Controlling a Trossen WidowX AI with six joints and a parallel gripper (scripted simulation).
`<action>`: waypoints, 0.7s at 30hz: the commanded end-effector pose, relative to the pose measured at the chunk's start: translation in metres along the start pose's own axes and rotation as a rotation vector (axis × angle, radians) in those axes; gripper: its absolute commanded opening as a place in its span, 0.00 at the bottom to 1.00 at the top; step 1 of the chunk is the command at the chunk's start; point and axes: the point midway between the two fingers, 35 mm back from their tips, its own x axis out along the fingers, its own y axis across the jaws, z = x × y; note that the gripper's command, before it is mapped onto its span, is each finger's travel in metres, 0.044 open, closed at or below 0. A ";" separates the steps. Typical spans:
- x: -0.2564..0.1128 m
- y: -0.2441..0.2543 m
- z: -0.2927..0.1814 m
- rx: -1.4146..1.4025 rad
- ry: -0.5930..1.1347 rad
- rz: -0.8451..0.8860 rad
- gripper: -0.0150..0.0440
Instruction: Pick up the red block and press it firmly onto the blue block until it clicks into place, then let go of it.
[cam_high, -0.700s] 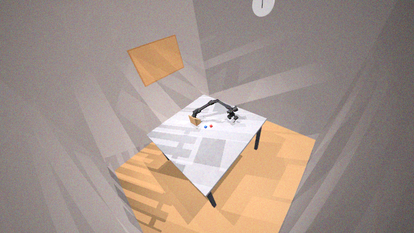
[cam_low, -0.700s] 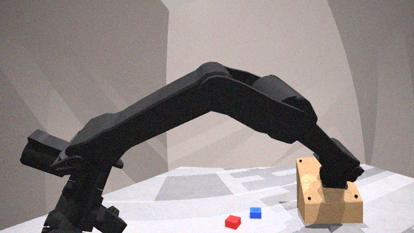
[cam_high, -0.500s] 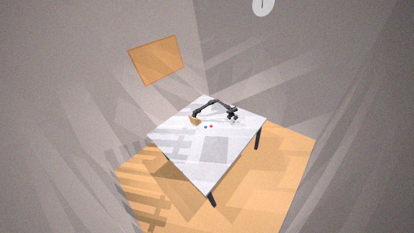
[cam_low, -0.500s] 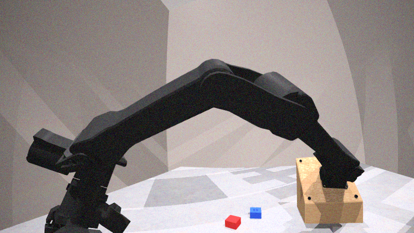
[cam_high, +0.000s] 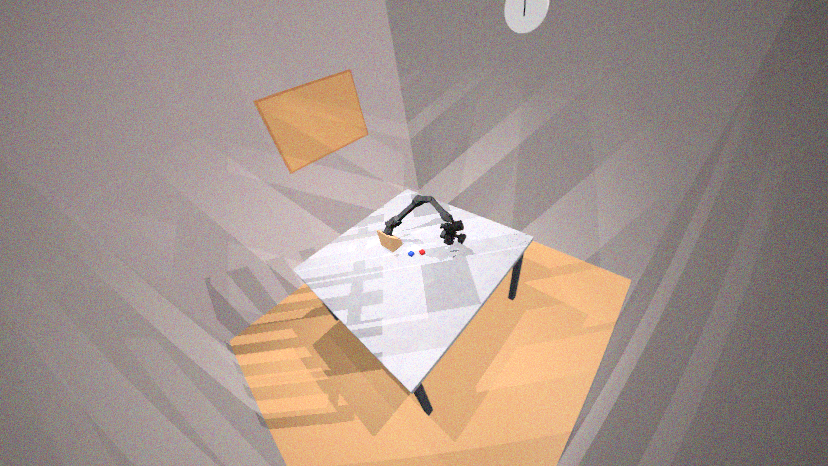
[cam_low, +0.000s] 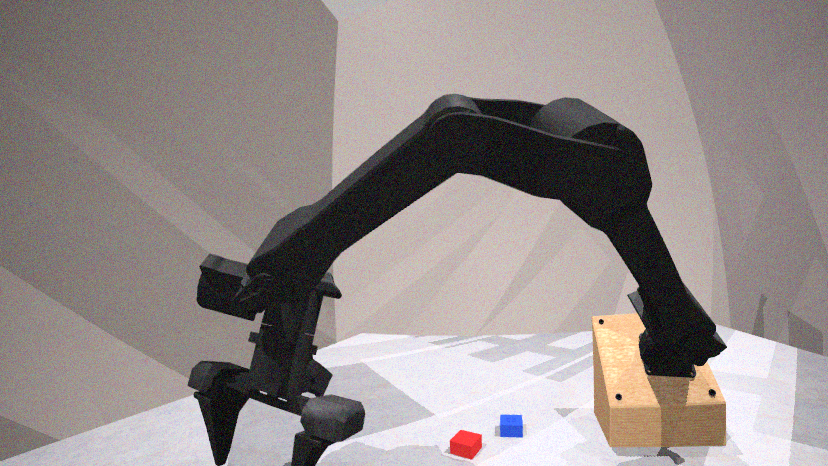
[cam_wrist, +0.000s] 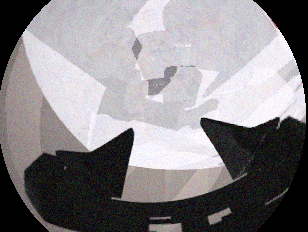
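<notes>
The red block (cam_high: 421, 252) (cam_low: 465, 444) lies on the white table (cam_high: 405, 358), slightly rotated. A sliver of red shows at the upper right edge of the wrist view. The blue block (cam_high: 410, 253) (cam_low: 511, 426) sits on the table a small gap from the red one, nearer the arm's base; studs show faintly on its top. My gripper (cam_low: 261, 461) (cam_wrist: 167, 125) is open and empty, pointing down above the table, on the red block's side away from the blue block. Its right fingertip is cut off by the bottom edge of the exterior view.
The arm stands on a wooden base block (cam_high: 389, 240) (cam_low: 625, 376), beyond the blue block from the gripper. The arm arches high over both blocks. Beyond the gripper lies a table corner. Shadows and light patches cover the table top.
</notes>
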 end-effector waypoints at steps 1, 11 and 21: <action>-0.025 -0.042 0.055 -0.315 -0.116 -0.033 1.00; -0.051 -0.094 0.103 -0.655 -0.192 -0.122 1.00; -0.073 -0.160 0.138 -0.998 -0.199 -0.256 1.00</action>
